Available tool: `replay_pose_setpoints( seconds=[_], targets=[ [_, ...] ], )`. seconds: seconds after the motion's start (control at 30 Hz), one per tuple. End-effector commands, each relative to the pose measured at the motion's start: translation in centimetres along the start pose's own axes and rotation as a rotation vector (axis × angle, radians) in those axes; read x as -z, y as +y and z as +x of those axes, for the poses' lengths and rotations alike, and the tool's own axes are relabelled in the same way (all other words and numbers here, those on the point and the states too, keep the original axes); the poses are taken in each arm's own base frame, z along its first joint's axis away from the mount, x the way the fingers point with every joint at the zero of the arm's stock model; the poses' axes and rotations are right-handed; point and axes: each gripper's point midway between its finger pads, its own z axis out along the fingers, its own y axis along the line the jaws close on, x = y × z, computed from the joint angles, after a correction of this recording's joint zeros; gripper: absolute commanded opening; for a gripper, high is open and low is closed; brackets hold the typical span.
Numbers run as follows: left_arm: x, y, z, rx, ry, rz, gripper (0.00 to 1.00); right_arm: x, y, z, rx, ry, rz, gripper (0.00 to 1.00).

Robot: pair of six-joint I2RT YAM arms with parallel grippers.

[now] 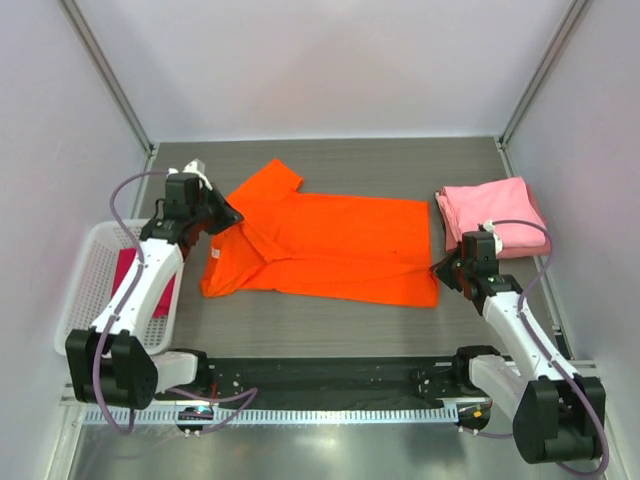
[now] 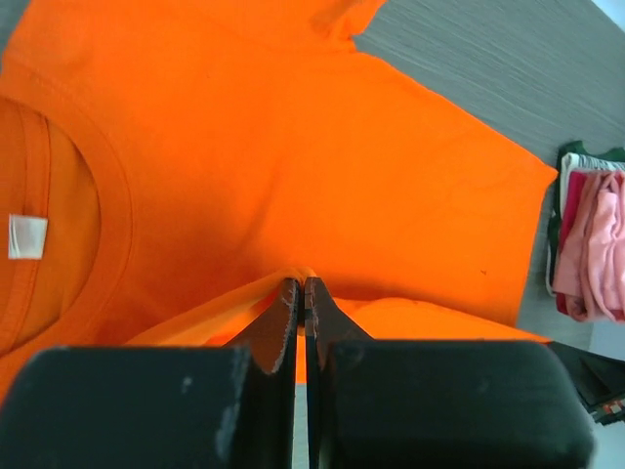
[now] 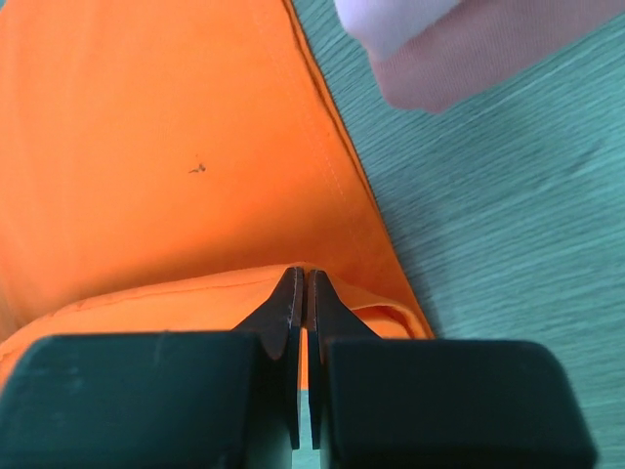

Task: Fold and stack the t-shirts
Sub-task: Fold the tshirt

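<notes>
On grey wood-grain table [image 1: 330, 335], pale walls [image 1: 320, 70], orange t-shirt [image 1: 340, 245] pinched by left gripper [image 2: 301, 285] and right gripper [image 3: 301, 276]

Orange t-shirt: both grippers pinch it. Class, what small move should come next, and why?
Probably lay both pinched edges down and let go to finish the fold. The left gripper is shut on the orange t-shirt near its collar, the right gripper on its hem corner; the rest lies flat.
</notes>
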Motion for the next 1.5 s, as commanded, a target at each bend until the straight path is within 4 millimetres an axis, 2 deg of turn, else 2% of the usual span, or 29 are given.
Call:
replay_pose_setpoints(
  seconds=[0.0,0.03,0.3,0.43,0.53,0.57,0.63,0.67,0.7,0.73,0.77,0.8,0.87,0.93,1.0,1.03,1.07,1.1,1.13,1.17,1.2,1.23,1.3,1.37,1.47],
  targets=[
    [-1.0,-1.1,-2.5,-0.075,-0.078,-0.03,0.0,-0.8,1.2,-2.1,-0.009,-0.07,-0.022,0.01],
    [-1.1,-1.2,-3.1,-0.087,-0.093,-0.043,0.0,-1.3,1.2,-2.2,-0.006,-0.068,-0.013,0.01],
    [-5.3,-1.2,-3.4,-0.139,-0.065,-0.122,0.0,-3.4,0.8,-2.8,0.007,-0.067,0.038,0.01],
    [-8.3,-1.5,-4.2,-0.138,-0.055,-0.126,0.0,-4.1,1.5,-4.0,0.012,-0.08,0.051,0.01],
    [-9.5,-2.1,-5.2,-0.135,-0.07,-0.122,0.0,-4.6,1.8,-4.8,0.019,-0.09,0.064,0.01],
    [-10.4,-1.7,-4.9,-0.134,-0.054,-0.134,0.0,-4.8,1.9,-5.0,0.024,-0.093,0.066,0.07],
    [-11.2,-1.9,-5.7,-0.138,-0.065,-0.142,0.02,-5.2,1.9,-5.0,0.036,-0.072,0.082,0.21],
    [-12.0,-1.7,-5.3,-0.146,-0.035,-0.148,0.19,-5.3,1.7,-5.0,0.033,-0.069,0.094,0.49],
    [-12.0,-2.1,-5.3,-0.156,-0.021,-0.14,0.3,-5.3,1.7,-4.8,0.036,-0.063,0.091,0.53],
    [-11.7,-2.1,-5.4,-0.156,-0.016,-0.157,0.38,-4.9,1.6,-4.6,0.038,-0.065,0.081,0.56],
    [-11.4,-2.0,-5.4,-0.16,-0.025,-0.168,0.52,-4.5,1.6,-4.6,0.042,-0.074,0.076,0.57],
    [-10.5,-2.2,-5.4,-0.168,-0.051,-0.171,0.59,-4.1,1.4,-4.5,0.046,-0.085,0.077,0.57],
    [-9.2,-2.1,-5.7,-0.192,-0.095,-0.19,0.83,-2.6,0.9,-4.4,0.052,-0.115,0.074,0.58],
    [-7.1,-1.9,-5.7,-0.195,-0.128,-0.2,0.85,-1.6,-0.3,-3.2,0.059,-0.101,0.09,0.56],
    [-5.5,-1.1,-5.0,-0.181,-0.124,-0.227,0.88,-0.2,-0.4,-3.0,0.049,-0.126,0.065,0.53],
    [-4.2,-0.7,-4.6,-0.166,-0.132,-0.235,0.89,-0.2,-1.4,-1.7,0.023,-0.101,0.08,0.5],
    [-3.4,-0.4,-4.3,-0.13,-0.142,-0.247,0.93,0.5,-1.3,-1.5,0.009,-0.11,0.055,0.5],
    [-3.0,0.7,-2.9,-0.12,-0.112,-0.269,0.95,0.7,-1.5,-0.8,-0.001,-0.096,0.045,0.5],
    [-1.7,0.5,-3.0,-0.105,-0.136,-0.256,0.97,0.6,-2.5,0.5,-0.018,-0.066,0.068,0.48],
    [-1.2,1.0,-2.7,-0.094,-0.148,-0.272,1.0,0.8,-2.8,0.9,-0.048,-0.061,0.076,0.49],
    [-1.1,2.2,-1.6,-0.049,-0.143,-0.298,1.0,0.9,-2.9,1.4,-0.054,-0.05,0.069,0.49],
    [0.0,2.3,-1.8,-0.023,-0.179,-0.3,1.0,0.8,-3.6,2.2,-0.063,-0.029,0.084,0.51],
    [0.5,3.5,-1.3,0.012,-0.2,-0.329,0.99,0.9,-3.7,2.9,-0.084,-0.008,0.08,0.52],
    [1.0,3.7,-1.1,0.025,-0.208,-0.326,0.99,0.7,-4.0,3.4,-0.094,0.006,0.089,0.52],
    [1.0,4.1,0.1,0.045,-0.161,-0.343,1.0,0.4,-4.4,3.9,-0.103,0.027,0.108,0.53]
  ],
)
